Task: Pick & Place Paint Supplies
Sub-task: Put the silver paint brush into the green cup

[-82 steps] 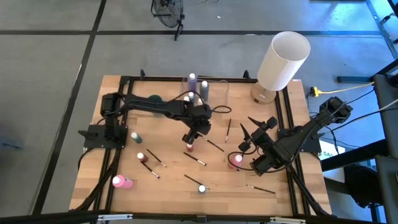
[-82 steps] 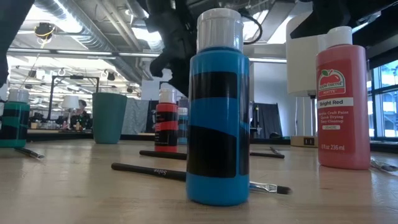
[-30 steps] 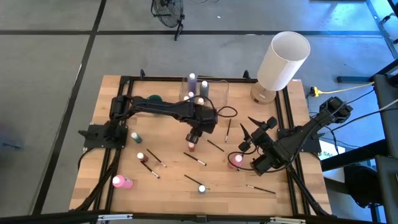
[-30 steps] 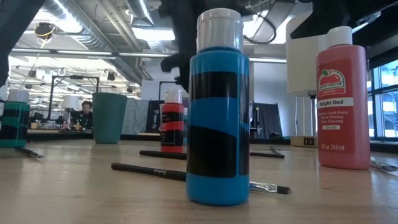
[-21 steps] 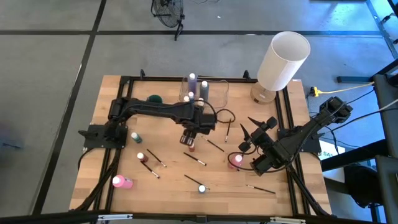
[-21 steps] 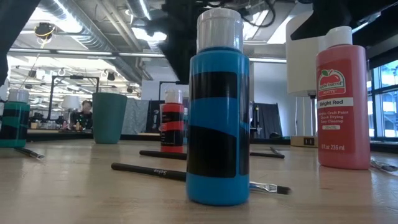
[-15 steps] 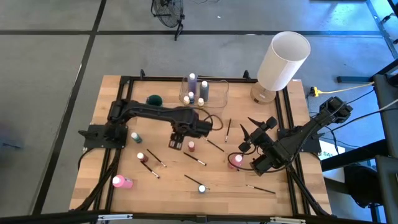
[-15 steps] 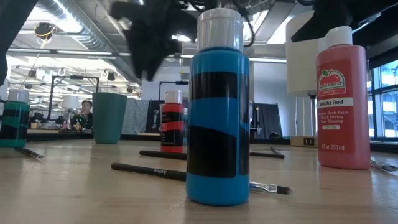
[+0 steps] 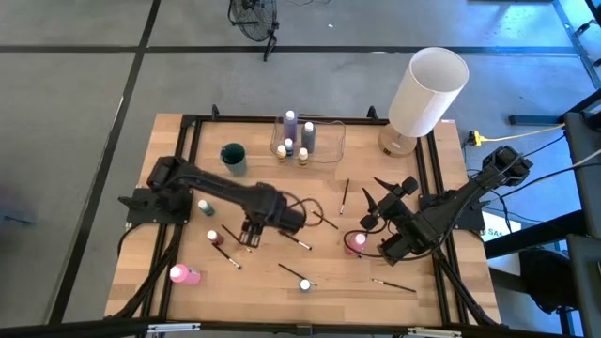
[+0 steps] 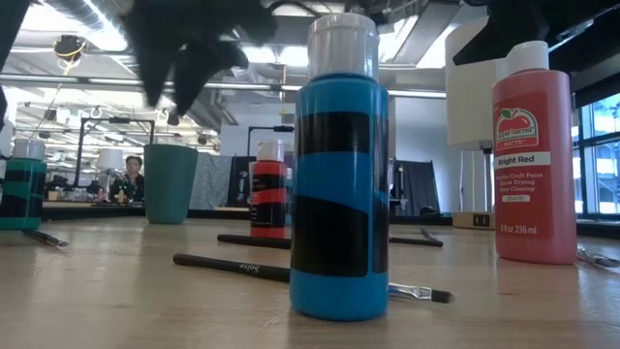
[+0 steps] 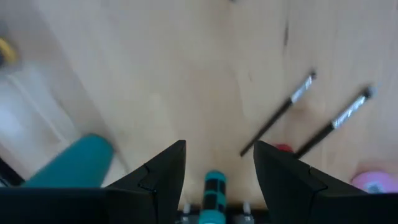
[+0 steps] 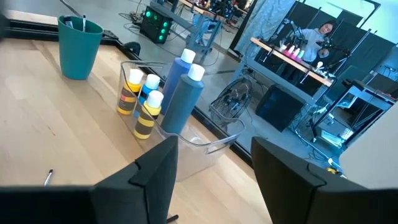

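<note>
Currently the left gripper (image 9: 249, 236) hangs over the wooden bench (image 9: 169, 178) left of centre, jaws open and empty, above two thin dark-handled paintbrushes (image 9: 231, 236) and a small pale-capped bottle (image 9: 212, 236); left wrist view shows the parted fingers (image 11: 163, 171) with bare wood and brushes (image 11: 277, 114) between; right gripper (image 9: 374, 199) waits at the bench's right side, jaws apart, nothing held, beside a pink paint bottle (image 9: 357, 241); clear rectangular plastic container (image 9: 324, 143) at the far edge holds several small bottles (image 9: 290, 120); teal cup (image 9: 233, 156) stands left of it; large white cylinder (image 9: 427, 90) at the far right corner; other supplies lie scattered: small dark-green bottle (image 9: 203, 206), pink bottle standing upright (image 9: 182, 273), blue bottle with pale cap (image 10: 337, 165), more brushes (image 9: 392, 284); a person (image 10: 131, 176) sits in the room behind.
</note>
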### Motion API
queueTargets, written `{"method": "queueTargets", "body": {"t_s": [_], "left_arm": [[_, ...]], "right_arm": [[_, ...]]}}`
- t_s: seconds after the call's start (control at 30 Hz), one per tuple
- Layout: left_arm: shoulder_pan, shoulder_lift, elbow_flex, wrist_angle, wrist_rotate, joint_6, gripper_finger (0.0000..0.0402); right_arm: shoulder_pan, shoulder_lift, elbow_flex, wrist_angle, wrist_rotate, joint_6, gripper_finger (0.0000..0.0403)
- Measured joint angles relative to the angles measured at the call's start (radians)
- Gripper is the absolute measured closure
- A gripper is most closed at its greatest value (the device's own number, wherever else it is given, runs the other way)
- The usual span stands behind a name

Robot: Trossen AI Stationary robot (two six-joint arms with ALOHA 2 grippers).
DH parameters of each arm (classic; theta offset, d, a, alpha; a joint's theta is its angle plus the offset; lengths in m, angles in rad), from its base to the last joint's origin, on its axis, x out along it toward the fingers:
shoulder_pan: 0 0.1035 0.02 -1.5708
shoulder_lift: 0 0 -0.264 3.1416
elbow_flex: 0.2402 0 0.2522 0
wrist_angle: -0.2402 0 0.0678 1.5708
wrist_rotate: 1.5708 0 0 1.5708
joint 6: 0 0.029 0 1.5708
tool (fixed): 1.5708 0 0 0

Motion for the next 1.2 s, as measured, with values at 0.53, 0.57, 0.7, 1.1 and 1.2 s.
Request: {"method": "queueTargets", "body": {"t_s": [0.53,0.57,0.7,1.1,1.2], "left_arm": [[-0.134,-0.038,-0.308,0.390,0.072,-0.016,0.0217],[-0.136,-0.040,-0.320,0.406,0.087,-0.028,0.0217],[-0.139,-0.048,-0.366,0.481,0.136,-0.077,0.0217],[-0.133,-0.062,-0.454,0.620,0.256,-0.109,0.0217],[-0.132,-0.062,-0.454,0.627,0.255,-0.085,0.0217]], "right_arm": [[-0.003,0.000,0.000,0.019,0.009,0.000,0.0197],[-0.003,0.000,0.000,0.020,0.009,0.000,0.0197],[-0.003,0.000,0.000,0.022,0.009,0.000,0.0197],[-0.003,0.000,0.000,0.040,0.016,0.000,0.0197],[-0.003,0.000,0.000,0.045,0.020,0.000,0.0197]]}}
